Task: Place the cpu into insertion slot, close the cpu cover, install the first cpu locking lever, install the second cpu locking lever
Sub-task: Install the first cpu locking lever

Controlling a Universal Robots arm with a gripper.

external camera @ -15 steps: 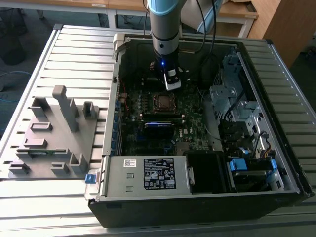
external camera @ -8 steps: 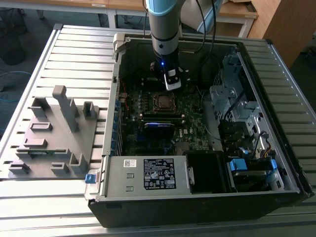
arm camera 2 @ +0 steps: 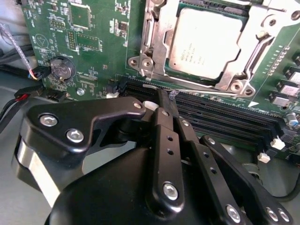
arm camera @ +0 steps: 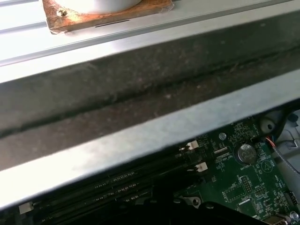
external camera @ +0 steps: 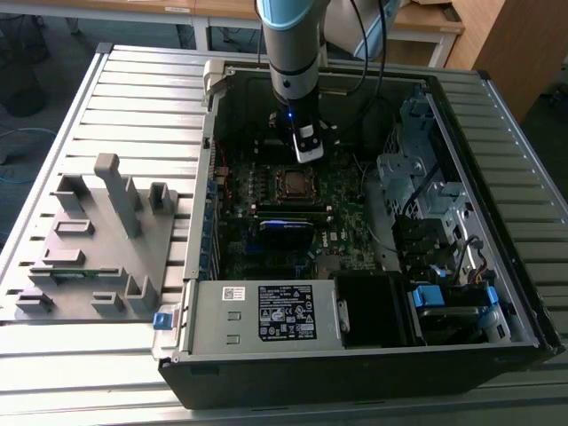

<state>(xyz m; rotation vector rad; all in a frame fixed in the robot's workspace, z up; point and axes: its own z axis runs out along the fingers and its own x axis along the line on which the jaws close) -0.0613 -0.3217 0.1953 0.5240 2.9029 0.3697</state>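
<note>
The cpu (arm camera 2: 206, 44) lies flat in the insertion slot, its dull silver top showing through the cut-out of the cpu cover (arm camera 2: 157, 40), which is folded down over it. In the exterior view the socket with the cpu (external camera: 293, 182) sits mid-board inside the open computer case. My gripper (arm camera 2: 167, 101) hangs just beside the socket, its black fingers (arm camera 2: 161, 140) pressed together. The tips meet at a thin silvery locking lever (arm camera 2: 211, 90) that runs along the socket's edge beside the memory slots. I cannot tell whether they touch the lever. The gripper (external camera: 308, 153) is seen just behind the socket in the exterior view.
The green motherboard (arm camera 2: 93, 28) carries long black memory slots (arm camera 2: 225, 117) and a coin battery (arm camera 2: 62, 68). The case wall (arm camera: 140, 140) runs close by the arm. A power supply (external camera: 266, 311), a drive cage (external camera: 417, 177) and a grey fixture block (external camera: 98, 231) on the slatted table surround the work area.
</note>
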